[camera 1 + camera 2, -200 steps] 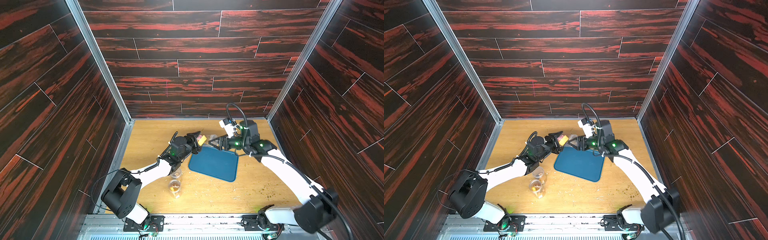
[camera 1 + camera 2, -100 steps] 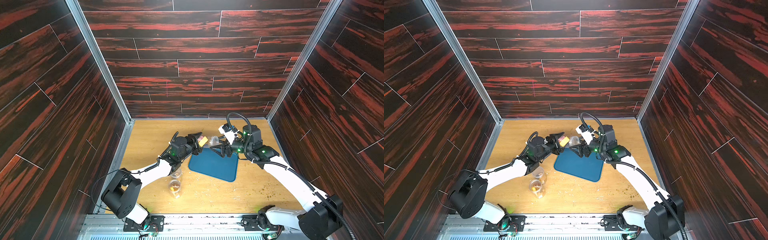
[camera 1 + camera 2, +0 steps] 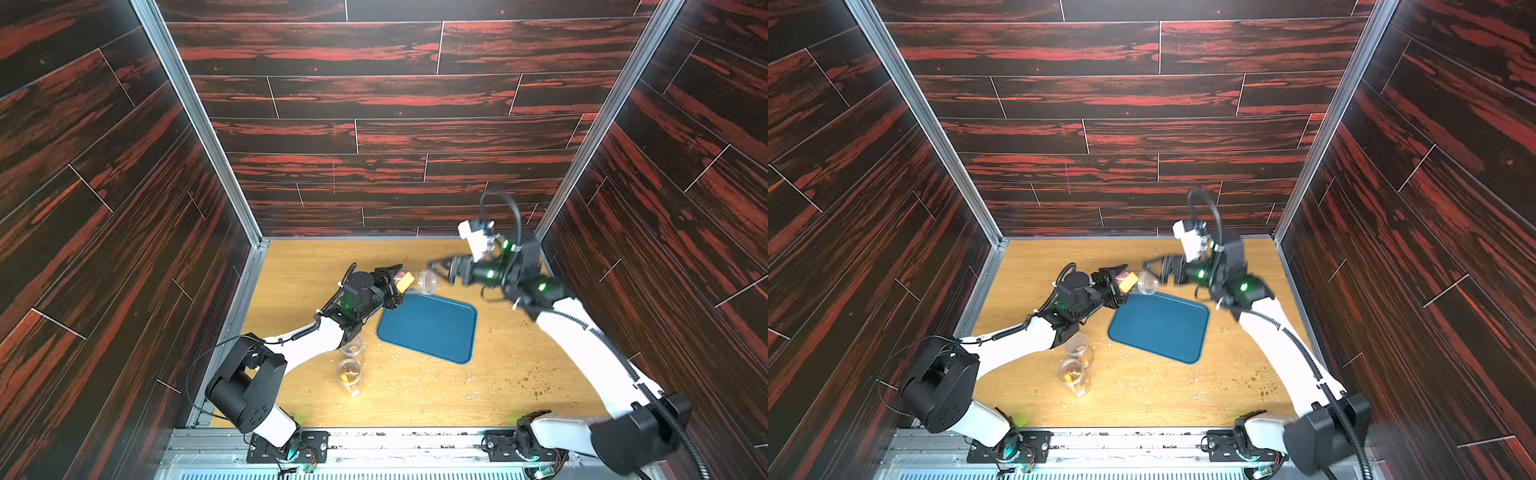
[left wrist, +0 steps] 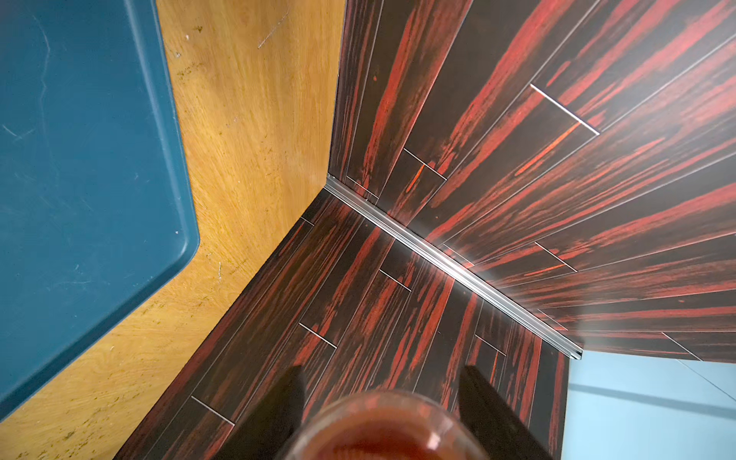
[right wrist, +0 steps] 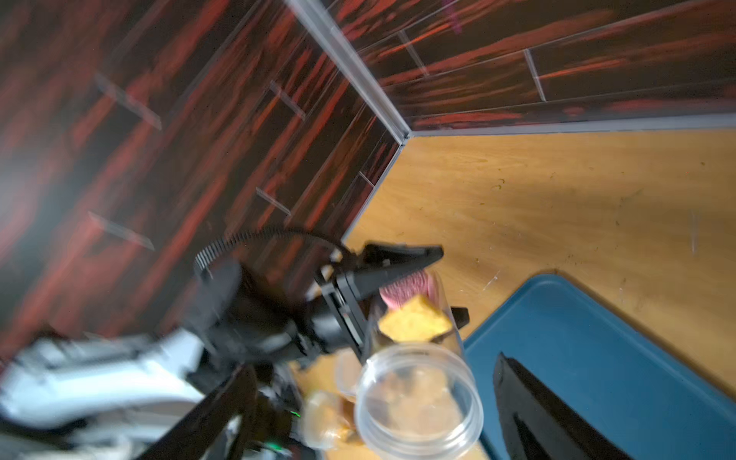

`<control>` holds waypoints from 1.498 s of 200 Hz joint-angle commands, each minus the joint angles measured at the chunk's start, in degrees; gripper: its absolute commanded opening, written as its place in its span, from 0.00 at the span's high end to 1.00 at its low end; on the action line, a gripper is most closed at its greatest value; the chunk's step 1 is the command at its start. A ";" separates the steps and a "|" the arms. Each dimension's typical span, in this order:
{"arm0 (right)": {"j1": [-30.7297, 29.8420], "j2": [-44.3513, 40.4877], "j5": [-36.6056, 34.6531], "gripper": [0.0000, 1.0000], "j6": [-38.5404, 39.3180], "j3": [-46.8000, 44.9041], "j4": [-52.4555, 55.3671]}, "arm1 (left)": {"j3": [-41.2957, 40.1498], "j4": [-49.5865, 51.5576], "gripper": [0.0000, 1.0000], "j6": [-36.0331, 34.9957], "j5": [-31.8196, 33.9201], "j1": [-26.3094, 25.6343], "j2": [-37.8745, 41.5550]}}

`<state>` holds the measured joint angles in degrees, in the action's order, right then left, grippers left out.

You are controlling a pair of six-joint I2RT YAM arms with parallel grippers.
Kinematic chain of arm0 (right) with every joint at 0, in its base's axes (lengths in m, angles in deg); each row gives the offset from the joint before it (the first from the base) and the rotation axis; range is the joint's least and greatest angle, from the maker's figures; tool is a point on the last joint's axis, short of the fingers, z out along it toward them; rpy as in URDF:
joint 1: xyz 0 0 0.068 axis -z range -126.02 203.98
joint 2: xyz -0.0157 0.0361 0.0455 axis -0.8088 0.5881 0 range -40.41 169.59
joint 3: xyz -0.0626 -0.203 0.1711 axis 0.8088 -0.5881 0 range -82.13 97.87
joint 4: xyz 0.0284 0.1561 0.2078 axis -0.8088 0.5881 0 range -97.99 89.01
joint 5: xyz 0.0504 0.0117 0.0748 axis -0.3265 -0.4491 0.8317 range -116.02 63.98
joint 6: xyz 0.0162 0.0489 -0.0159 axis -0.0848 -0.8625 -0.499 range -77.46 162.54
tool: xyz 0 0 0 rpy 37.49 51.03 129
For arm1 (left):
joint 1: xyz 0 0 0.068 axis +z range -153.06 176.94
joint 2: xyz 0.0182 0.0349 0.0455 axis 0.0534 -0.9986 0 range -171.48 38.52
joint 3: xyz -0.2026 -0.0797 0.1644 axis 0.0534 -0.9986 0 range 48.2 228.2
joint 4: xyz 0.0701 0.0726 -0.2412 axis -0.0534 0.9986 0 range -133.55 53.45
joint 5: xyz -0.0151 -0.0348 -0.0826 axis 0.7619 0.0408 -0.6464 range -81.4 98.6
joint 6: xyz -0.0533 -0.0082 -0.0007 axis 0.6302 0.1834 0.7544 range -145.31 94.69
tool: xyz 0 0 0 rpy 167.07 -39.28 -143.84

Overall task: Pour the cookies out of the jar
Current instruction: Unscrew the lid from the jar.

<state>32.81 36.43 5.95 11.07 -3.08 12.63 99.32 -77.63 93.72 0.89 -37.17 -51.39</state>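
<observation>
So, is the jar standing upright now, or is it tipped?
Tipped. The jar lies on its side, held in the left gripper; pink and yellow cookies show inside it.

Dark plank-patterned wall panels streaked with red (image 3: 374, 124) enclose three sides, joined by silvery aluminium corner posts (image 3: 201, 124). The brightly lit floor is a light oak-grain board (image 3: 519, 374), flecked with crumbs.
</observation>
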 commanded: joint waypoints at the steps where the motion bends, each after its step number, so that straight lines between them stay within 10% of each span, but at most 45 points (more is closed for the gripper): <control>1: 0.33 3.34 -1.68 0.02 -12.90 6.29 18.37 | 0.83 -1.33 0.48 6.44 0.11 0.52 0.23; 53: -0.51 2.71 1.02 0.01 -25.31 4.53 18.42 | 0.87 -1.07 0.48 6.22 -0.54 1.41 0.84; 299: -4.29 8.32 3.89 0.19 -28.35 -0.04 7.55 | 1.44 -0.28 0.48 5.69 -0.99 1.80 1.10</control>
<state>28.85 42.88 9.01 -16.86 -2.91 21.07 99.32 -77.61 93.93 0.04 -35.57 -51.41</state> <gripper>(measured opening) 0.802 0.621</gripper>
